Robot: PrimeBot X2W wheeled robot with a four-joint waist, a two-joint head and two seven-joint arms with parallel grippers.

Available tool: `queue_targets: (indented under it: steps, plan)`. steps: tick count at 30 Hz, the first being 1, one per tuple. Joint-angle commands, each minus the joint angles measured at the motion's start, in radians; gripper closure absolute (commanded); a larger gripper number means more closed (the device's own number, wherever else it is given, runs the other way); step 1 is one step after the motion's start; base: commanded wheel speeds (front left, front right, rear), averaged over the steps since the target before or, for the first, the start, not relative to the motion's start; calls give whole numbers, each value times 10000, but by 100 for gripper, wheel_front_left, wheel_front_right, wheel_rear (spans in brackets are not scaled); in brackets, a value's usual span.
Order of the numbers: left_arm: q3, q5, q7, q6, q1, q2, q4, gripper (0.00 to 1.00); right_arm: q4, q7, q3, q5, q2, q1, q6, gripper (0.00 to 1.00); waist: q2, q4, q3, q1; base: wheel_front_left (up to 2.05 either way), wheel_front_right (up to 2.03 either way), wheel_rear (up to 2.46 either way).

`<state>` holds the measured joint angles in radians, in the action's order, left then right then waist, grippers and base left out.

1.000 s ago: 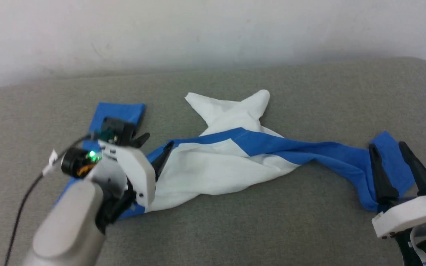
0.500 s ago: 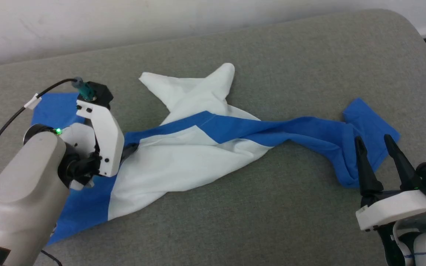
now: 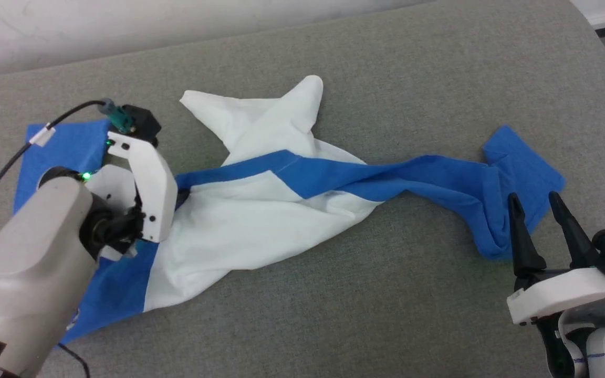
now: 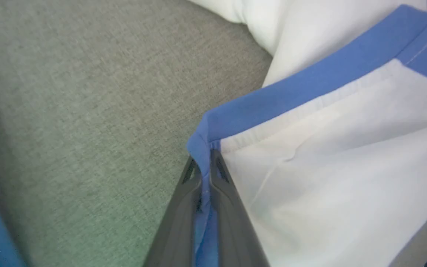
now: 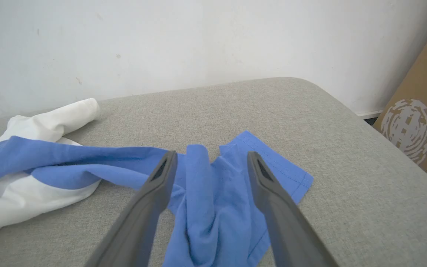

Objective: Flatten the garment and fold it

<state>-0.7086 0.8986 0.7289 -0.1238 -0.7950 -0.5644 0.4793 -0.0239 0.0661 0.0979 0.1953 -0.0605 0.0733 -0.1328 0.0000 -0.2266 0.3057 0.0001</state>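
The left gripper (image 4: 205,157) clamps its fingers on the garment (image 3: 260,226). The right gripper (image 3: 532,195), fingers open at lower right, should pinch the blue sleeve (image 3: 523,163) squarely.

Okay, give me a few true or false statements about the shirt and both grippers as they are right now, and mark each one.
1. The left gripper has its fingers shut on a blue edge of the white T-shirt with bright blue sleeves. True.
2. The right gripper is clamped on a sleeve. False: its fingers stand open at the bunched blue sleeve end.
3. The T-shirt lies flat and spread out. False: it is twisted and crumpled, one sleeve stretched out like a rope.
4. The T-shirt rests on a grey fabric surface. True.
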Motion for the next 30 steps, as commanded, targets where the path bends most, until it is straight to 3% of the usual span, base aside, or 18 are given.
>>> queue_targets:
  steps: [1, 10, 15, 23, 26, 30]
  plan:
    - [-169, 62, -587, -68, 221, 150, -29, 100, -76, 64, 8, -44, 47, 131, 21, 0, 0, 179, -220, -1, 0, 0, 0]
    - [-1101, -407, -4164, -69, 172, -190, -1315, 100, -369, -97, 469, -56, -117, -189, 21, 0, 0, 1145, -1697, -1, 0, 0, 0]
    - [-1995, -564, -5101, -69, 564, -531, -2648, 100, -509, -241, 892, -97, -125, -467, 21, 0, 0, 1804, -2409, -1, 0, 0, 0]
    - [-4507, -387, -4785, -69, 2380, -1107, -5256, 100, -949, -389, 1785, -358, 12, -733, 21, 0, 0, 2890, -3194, -1, 0, 0, 0]
    - [-5338, -389, -4437, -69, 3103, -1170, -5424, 100, -1169, -455, 1886, -463, 59, -679, 21, 0, 0, 3030, -3318, -1, 0, 0, 0]
    - [-5659, -621, -4255, -69, 3942, -952, -5037, 100, -1360, -541, 1851, -522, 88, -632, 21, 0, 0, 3047, -3373, -1, 0, 0, 0]
